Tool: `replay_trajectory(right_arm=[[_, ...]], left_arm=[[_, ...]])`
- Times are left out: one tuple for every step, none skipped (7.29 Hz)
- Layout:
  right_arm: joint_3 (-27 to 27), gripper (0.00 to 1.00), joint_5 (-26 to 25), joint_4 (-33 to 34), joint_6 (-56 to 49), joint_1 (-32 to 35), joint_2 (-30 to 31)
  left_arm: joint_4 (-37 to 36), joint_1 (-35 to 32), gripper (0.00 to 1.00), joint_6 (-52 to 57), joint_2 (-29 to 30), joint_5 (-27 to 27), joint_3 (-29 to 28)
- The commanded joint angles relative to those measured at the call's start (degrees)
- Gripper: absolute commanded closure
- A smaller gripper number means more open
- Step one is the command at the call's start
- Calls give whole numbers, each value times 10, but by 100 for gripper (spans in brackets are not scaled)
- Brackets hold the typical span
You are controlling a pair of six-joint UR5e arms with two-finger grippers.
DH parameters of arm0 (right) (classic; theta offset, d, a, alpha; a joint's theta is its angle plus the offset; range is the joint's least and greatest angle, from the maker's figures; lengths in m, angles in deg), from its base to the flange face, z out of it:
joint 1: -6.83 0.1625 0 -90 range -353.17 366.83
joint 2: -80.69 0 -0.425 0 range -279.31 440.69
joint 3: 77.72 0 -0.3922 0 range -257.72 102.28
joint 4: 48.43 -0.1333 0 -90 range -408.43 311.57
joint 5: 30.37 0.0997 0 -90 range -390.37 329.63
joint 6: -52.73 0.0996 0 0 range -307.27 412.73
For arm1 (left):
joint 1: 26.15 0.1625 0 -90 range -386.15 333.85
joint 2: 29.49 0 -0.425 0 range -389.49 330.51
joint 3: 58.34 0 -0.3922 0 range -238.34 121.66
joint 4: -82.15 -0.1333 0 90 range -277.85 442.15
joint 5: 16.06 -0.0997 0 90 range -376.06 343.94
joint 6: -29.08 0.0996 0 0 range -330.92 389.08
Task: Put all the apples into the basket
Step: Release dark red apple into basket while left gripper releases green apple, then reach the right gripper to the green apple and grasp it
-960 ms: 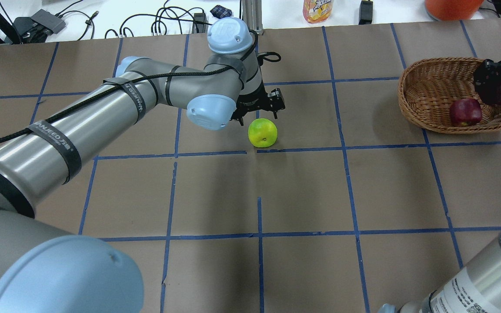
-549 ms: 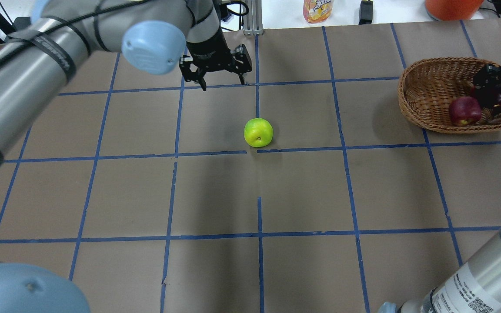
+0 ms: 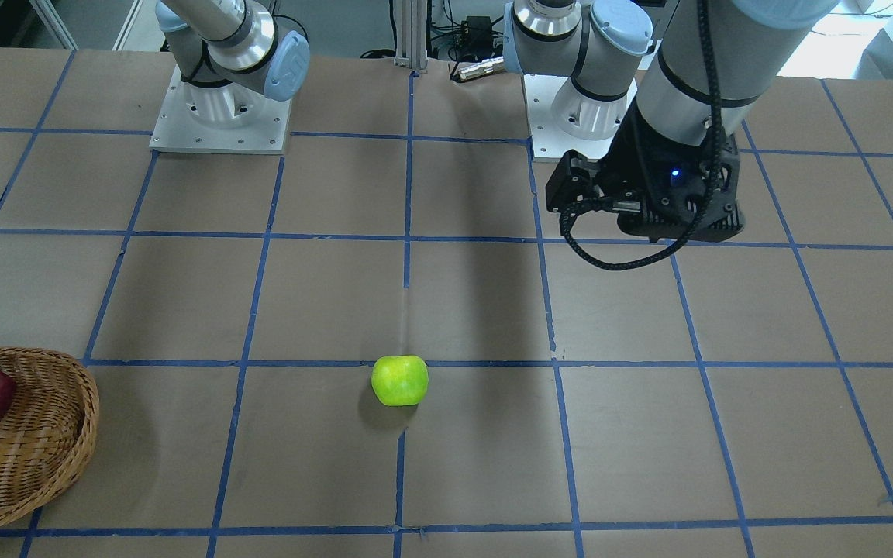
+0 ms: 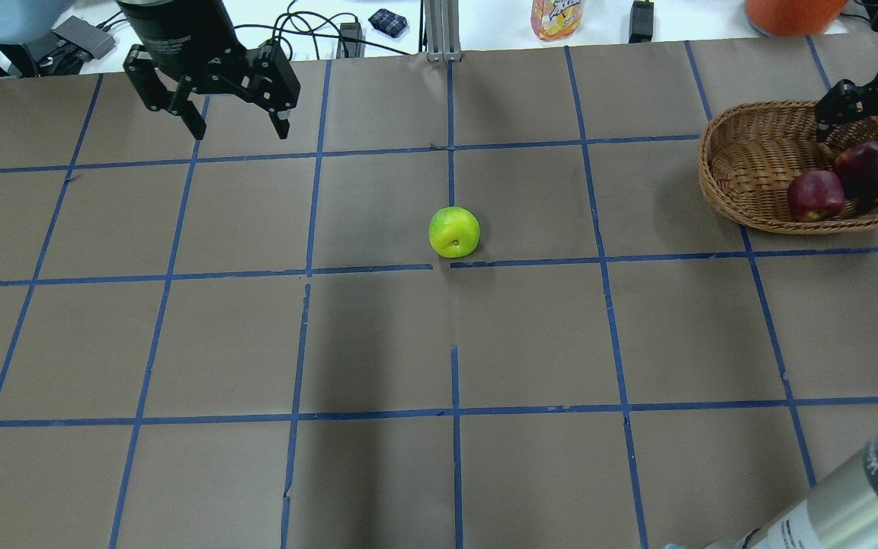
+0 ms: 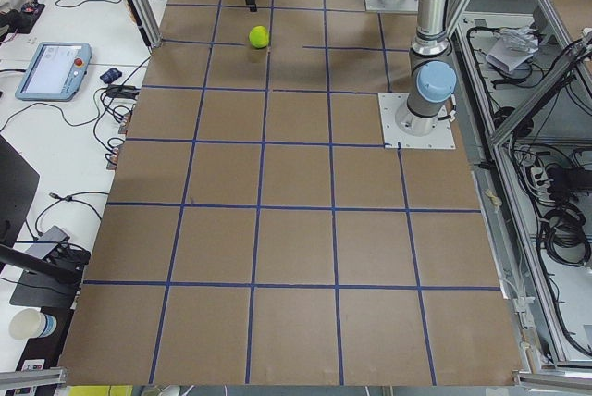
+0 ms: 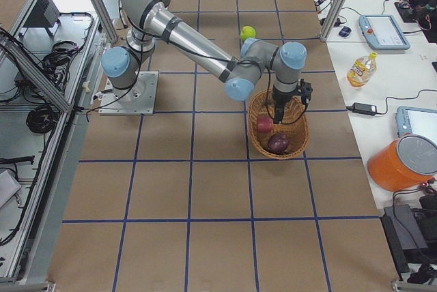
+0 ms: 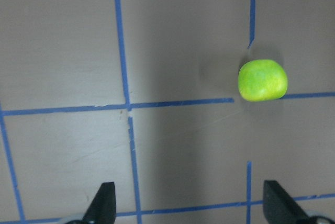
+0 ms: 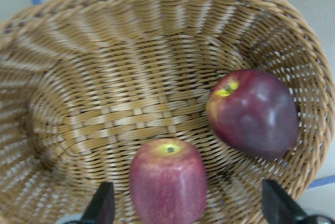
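two of the three apples are already in the basket (image 4: 744,156): the red apple (image 4: 815,196) and the maroon apple (image 4: 866,168) lie side by side, touching or very nearly so, at its end nearest the table's right edge. one is left, the green apple (image 4: 454,232), sitting alone on the table (image 4: 530,335) near the middle, right beside a blue tape line and well apart from the basket. the left gripper (image 4: 241,132) hangs high over the far left part of the table, jaws spread wide with nothing between them, well away from the green apple. the right gripper (image 4: 860,126) hovers over the basket, jaws apart too and empty. so i'd judge the task about two-thirds done, with one pick, carry and drop to go. the green apple is nearly round, so it has no real long axis; its stem dimple faces up and toward the robot, the core line tipped that way. the basket's long axis runs across the table, left to right.
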Motion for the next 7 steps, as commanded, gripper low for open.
replay_trajectory(right_arm=[[0,0,33,-40,111,112,30],[-5,0,65,-40,181,171,29],[-6,0,91,-33,258,234,19],[-7,0,122,-33,305,281,12],[-15,0,173,-29,345,313,-8],[-16,0,173,33,374,346,-32],[-18,0,173,55,378,361,-43]], left_arm=[[2,21,0,24,-37,-17,45],[-2,34,0,28,-50,-11,63],[-11,42,0,33,-61,-12,81],[-30,46,0,22,-65,-13,88],[-34,44,0,21,-70,-12,93],[-45,42,0,20,-74,-12,103],[-46,42,0,7,-77,-12,112]])
